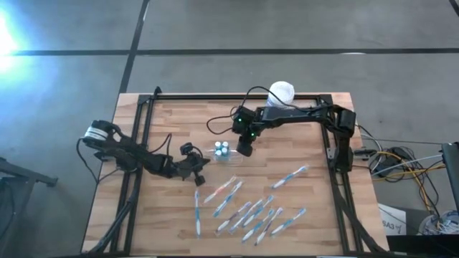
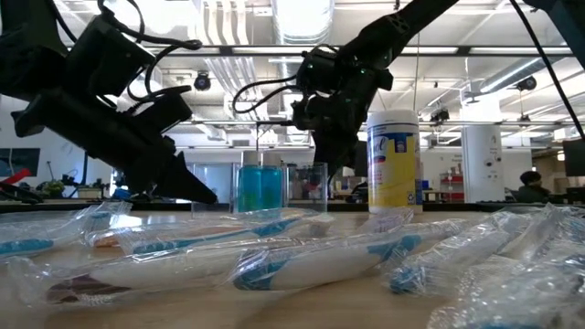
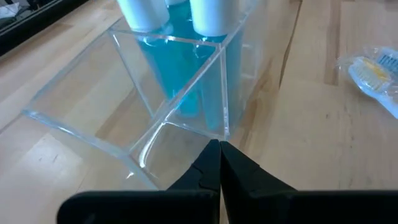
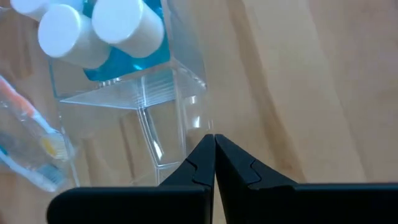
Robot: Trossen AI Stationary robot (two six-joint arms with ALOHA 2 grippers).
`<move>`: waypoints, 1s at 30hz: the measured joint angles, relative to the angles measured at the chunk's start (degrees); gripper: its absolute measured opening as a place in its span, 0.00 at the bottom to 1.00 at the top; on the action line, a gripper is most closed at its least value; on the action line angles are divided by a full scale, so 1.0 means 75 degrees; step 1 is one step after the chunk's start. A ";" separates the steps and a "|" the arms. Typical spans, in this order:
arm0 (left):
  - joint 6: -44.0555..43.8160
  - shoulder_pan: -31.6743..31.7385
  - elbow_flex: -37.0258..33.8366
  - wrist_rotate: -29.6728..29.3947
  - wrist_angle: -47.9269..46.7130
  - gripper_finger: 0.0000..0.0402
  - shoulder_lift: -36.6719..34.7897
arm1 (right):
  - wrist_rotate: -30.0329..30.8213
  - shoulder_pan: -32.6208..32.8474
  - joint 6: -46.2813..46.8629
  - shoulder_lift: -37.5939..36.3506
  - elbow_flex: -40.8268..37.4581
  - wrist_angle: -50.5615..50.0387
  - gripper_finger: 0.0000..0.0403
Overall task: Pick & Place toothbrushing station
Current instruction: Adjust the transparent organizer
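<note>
The clear plastic holder [image 1: 228, 153] stands upright on the wooden table, with small white-and-blue tubes [image 1: 221, 148] standing in the middle compartment; the two side compartments are empty. Several wrapped toothbrushes [image 1: 251, 211] lie scattered nearer the table's front edge. My left gripper [image 1: 203, 164] is shut, its tips at the holder's left side, by a bottom corner [image 3: 225, 134]. My right gripper [image 1: 245, 150] is shut and slants down at the holder's right side, beside its wall [image 4: 196, 118]. My left gripper's shut tips [image 3: 219, 146] sit right at the holder's near bottom corner; I cannot tell whether they touch it. My right gripper's shut tips [image 4: 214, 140] stand close beside the holder's clear wall; whether they touch it cannot be told either.
A white-lidded canister with a yellow-blue label [image 1: 281, 92] stands at the table's far edge, behind the right arm. One wrapped toothbrush [image 1: 290, 175] lies apart toward the right. Black rails [image 1: 140, 143] run along the table's left and right sides.
</note>
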 joint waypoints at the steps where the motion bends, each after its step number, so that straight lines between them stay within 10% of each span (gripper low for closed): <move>1: 0.0000 0.0000 0.0000 0.0007 -0.0055 0.01 -0.0019 | 0.0016 0.0041 0.0046 0.0000 0.0000 0.0003 0.02; 20: 0.0472 -0.0144 -0.0003 0.0932 0.0011 0.03 -0.0170 | 0.1548 0.0252 0.0171 -0.0505 0.0000 -0.0010 0.02; 30: 0.0911 -0.1079 0.0000 0.0802 -0.1490 0.01 -0.2054 | 0.3210 0.1157 0.0231 -0.2124 -0.0410 0.0214 0.02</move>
